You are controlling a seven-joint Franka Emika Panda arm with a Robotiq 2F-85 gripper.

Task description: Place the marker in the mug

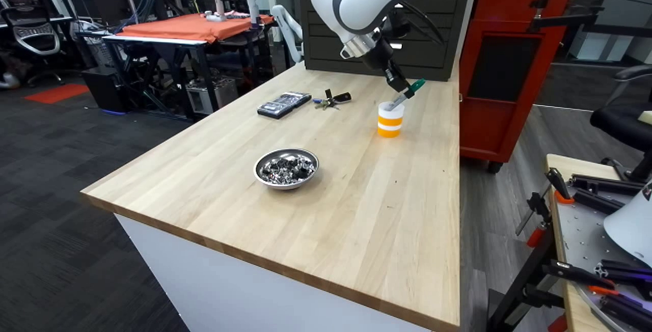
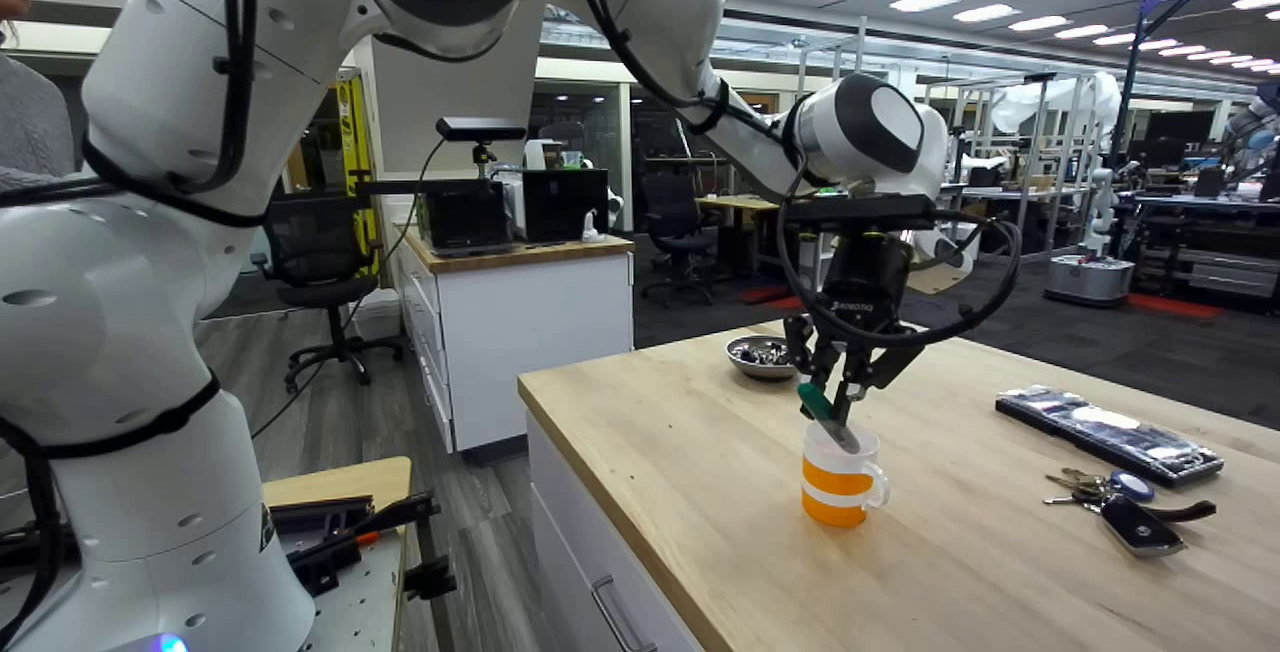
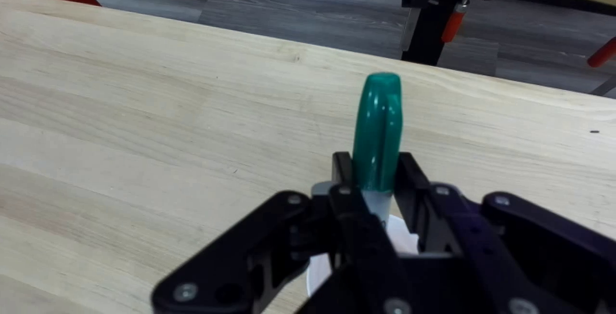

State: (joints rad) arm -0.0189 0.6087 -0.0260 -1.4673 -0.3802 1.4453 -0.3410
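Note:
The mug (image 1: 390, 123) stands upright on the wooden table. It is white with yellow-orange bands, and a white handle shows in an exterior view (image 2: 836, 484). My gripper (image 1: 406, 90) is shut on the marker (image 1: 417, 85), just above the mug. The marker is tilted, its green cap up and its grey body slanting down to the mug's mouth. It also shows in an exterior view (image 2: 816, 402) and between the fingertips in the wrist view (image 3: 378, 126). I cannot tell whether its lower end is inside the rim or above it. The fingers hide most of the mug (image 3: 317, 273) in the wrist view.
A silver bowl (image 1: 260, 174) with small metal parts sits on the wooden table (image 1: 356, 250). A flat black case (image 1: 284, 104) and a bunch of keys (image 1: 331, 100) lie beyond the mug. The table's edge runs close beside the mug. A dark drawer cabinet (image 1: 351, 54) stands behind.

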